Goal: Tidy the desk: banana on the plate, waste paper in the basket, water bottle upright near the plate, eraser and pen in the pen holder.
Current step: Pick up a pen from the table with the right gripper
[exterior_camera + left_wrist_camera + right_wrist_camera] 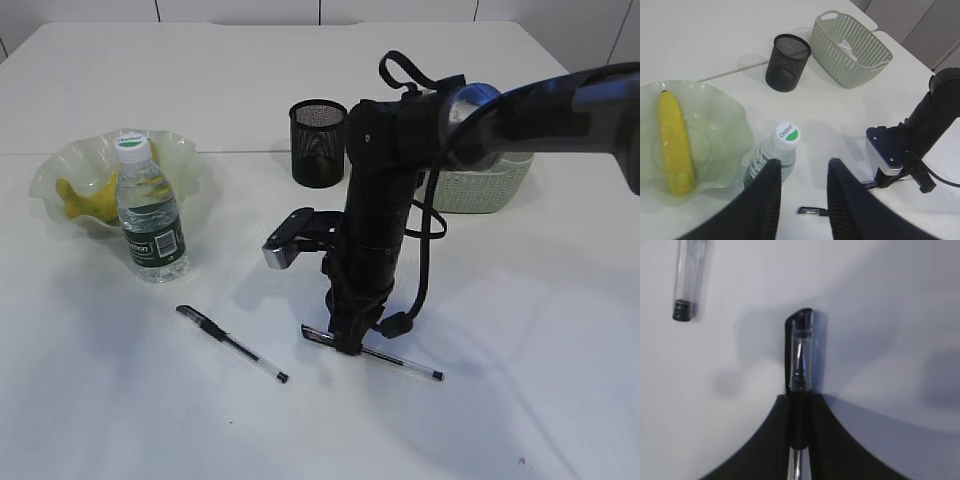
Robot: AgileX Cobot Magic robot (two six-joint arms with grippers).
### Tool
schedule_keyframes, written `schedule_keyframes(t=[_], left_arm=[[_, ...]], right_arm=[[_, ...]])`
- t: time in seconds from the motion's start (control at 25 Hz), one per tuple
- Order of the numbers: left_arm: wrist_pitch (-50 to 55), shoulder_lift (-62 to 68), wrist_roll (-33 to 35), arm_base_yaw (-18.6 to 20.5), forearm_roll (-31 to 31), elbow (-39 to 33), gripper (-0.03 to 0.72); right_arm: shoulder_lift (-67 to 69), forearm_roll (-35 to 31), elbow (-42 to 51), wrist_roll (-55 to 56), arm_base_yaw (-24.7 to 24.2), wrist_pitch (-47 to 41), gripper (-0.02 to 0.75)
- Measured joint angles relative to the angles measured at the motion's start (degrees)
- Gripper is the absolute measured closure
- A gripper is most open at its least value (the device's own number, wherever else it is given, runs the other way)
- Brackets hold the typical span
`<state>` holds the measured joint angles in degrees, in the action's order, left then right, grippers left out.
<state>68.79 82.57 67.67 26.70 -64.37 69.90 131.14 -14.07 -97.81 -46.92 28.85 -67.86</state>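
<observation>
My right gripper (345,340) reaches straight down to the table and is shut on a clear black-tipped pen (395,361), which lies flat. In the right wrist view the pen (801,365) sticks out from between the closed fingers (765,440). A second pen (232,343) lies free to its left. The banana (675,145) rests on the wavy green plate (725,125). Beside the plate the water bottle (150,215) stands upright. My left gripper (802,190) hovers partly open off to the side and holds nothing. White paper (846,48) lies in the basket (850,50). The eraser is out of view.
The black mesh pen holder (318,142) stands behind my right arm, with the pale basket (480,185) to its right. The right arm's wrist camera (290,240) juts out to the left above the table. The table's far edge runs along the back.
</observation>
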Motion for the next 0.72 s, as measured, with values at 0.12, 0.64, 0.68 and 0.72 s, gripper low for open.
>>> schedule_keyframes(t=[0.12,0.64,0.68,0.72], left_arm=[[0.0,0.0,0.0,0.0,0.0,0.0,0.473],[0.0,0.0,0.0,0.0,0.1,0.0,0.473],[0.0,0.0,0.0,0.0,0.1,0.0,0.473],[0.0,0.0,0.0,0.0,0.1,0.0,0.473]], right_arm=[[0.55,0.0,-1.43,0.0,0.0,0.11,0.689],[0.82,-2.53,-6.97,0.0,0.0,0.44,0.69],[0.82,-2.82,-7.6,0.0,0.0,0.55,0.69],[0.82,-3.28,-8.33,0.0,0.0,0.67,0.69]])
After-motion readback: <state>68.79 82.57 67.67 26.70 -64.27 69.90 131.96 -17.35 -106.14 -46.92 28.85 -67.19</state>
